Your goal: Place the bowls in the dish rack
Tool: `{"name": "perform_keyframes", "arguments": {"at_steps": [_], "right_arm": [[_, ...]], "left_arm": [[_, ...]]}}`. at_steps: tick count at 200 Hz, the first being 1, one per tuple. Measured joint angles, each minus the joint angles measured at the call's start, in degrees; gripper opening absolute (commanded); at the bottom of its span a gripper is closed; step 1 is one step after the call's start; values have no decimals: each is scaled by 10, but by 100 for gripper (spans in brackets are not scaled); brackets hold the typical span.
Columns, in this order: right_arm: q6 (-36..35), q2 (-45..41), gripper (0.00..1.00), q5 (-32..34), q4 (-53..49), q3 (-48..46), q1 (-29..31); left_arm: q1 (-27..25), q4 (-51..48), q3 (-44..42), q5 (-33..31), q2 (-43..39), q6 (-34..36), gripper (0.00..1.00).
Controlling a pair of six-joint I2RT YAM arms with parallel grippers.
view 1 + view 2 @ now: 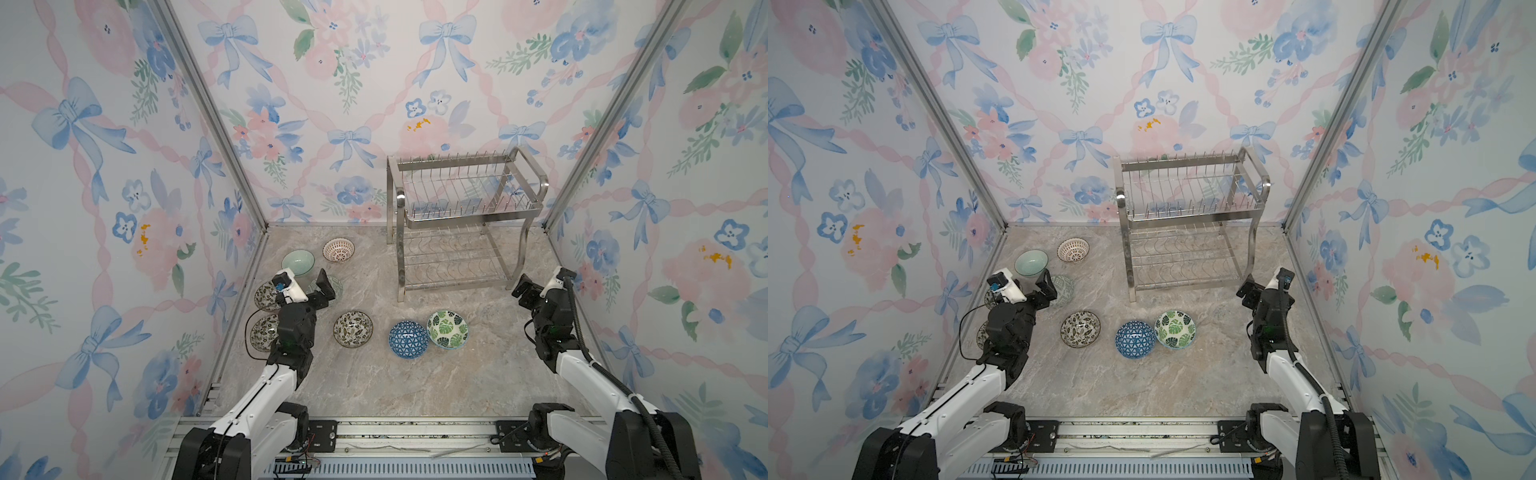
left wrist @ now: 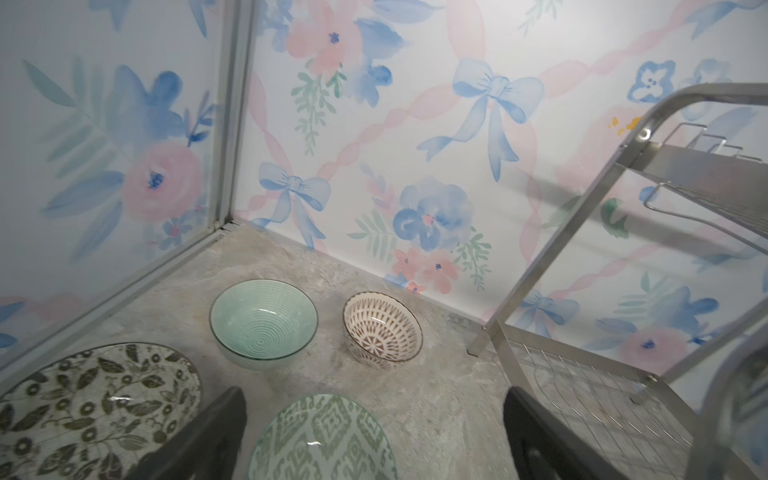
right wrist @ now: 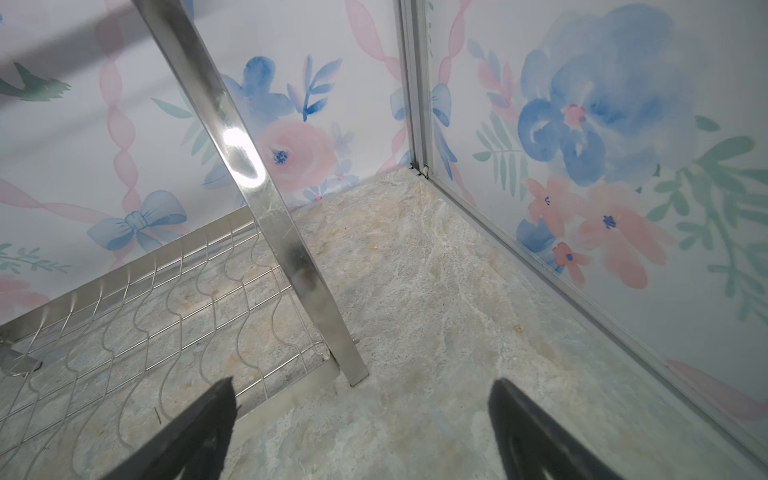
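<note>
Within flowered walls point(image 1: 83, 166), the marble-patterned desk point(image 1: 415, 386) held the dish rack point(image 1: 457, 216) empty at back right, so nothing was loaded yet. The bowls point(image 1: 353, 329) lay left and near-centre, the blue-triangle bowl point(image 1: 408, 338) just beside the green-leaf bowl point(image 1: 447, 329). Both arms' jaws gaped wide and empty, the left above the green geometric bowl point(image 2: 324, 440); nothing blocked the rack.

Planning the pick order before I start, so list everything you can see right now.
red lattice bowl: one, red-white, back left of table
pale green bowl: one, plain, beside it
green geometric bowl: one, green-white, below left gripper
dark floral bowls: three, dark-white, two by left wall, one mid-table
blue triangle bowl: one, blue, centre
green leaf bowl: one, green-white, beside blue one
dish rack: one, steel, back right, empty
left gripper: black, open
right gripper: black, open, by rack leg
</note>
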Motion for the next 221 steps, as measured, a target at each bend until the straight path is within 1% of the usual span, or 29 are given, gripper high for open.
{"name": "perform_keyframes", "arguments": {"at_steps": [29, 57, 73, 82, 88, 104, 125, 156, 175, 188, 210, 221], "right_arm": [[3, 25, 96, -16, -61, 84, -7], [-1, 92, 97, -35, -69, 155, -14], [-4, 141, 97, -43, -69, 183, -15], [-6, 167, 98, -47, -69, 197, -16], [-7, 181, 100, -49, -68, 204, -16], [-11, 209, 95, -51, -62, 212, -16], [-18, 238, 87, -50, -56, 224, -18], [-30, 284, 82, -50, -34, 253, -19], [-40, 303, 70, -49, -21, 261, -19], [-46, 314, 60, -50, -16, 268, -19], [-45, 326, 56, -57, -4, 269, -19], [-45, 328, 52, -59, 0, 269, -18]], "left_arm": [[-87, -48, 79, 43, 70, -11, 98], [-173, -70, 157, 44, 163, -12, 98], [-208, -83, 196, 43, 210, -12, 98], [-221, -91, 213, 43, 229, -12, 98], [-226, -94, 222, 43, 239, -12, 98], [-234, -100, 245, 43, 259, -12, 98], [-238, -101, 261, 43, 271, -12, 98], [-239, -106, 270, 43, 281, -12, 98], [-239, -113, 273, 43, 285, -12, 98], [-239, -120, 274, 43, 285, -12, 98], [-239, -127, 283, 43, 288, -12, 98], [-239, -130, 291, 43, 291, -12, 98]]}}
